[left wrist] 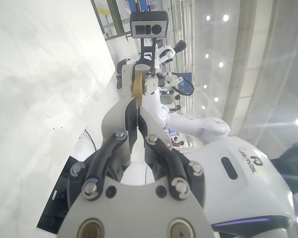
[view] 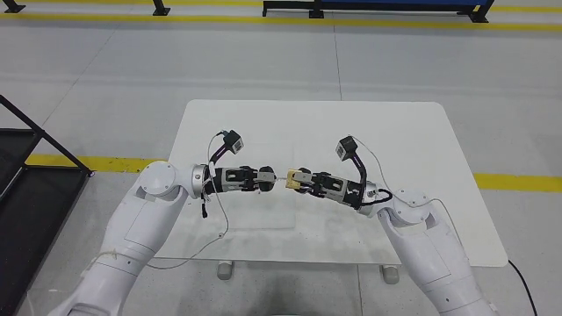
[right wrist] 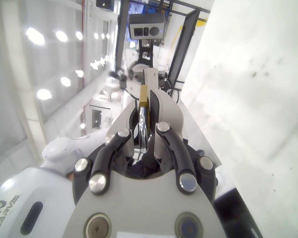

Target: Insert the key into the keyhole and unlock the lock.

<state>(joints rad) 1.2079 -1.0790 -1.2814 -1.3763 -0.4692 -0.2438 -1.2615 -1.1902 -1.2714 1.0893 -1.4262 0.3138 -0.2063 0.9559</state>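
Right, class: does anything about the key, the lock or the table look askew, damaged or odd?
Nothing stands out. The left end effector grips the key, pointed at the brass lock, which the right end effector holds over the table.

key (view: 282, 178) left of lock (view: 297, 176), both above table (view: 378, 140)

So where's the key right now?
The key is pinched in the left gripper, above the middle of the table, its tip at the brass lock that the right gripper holds.
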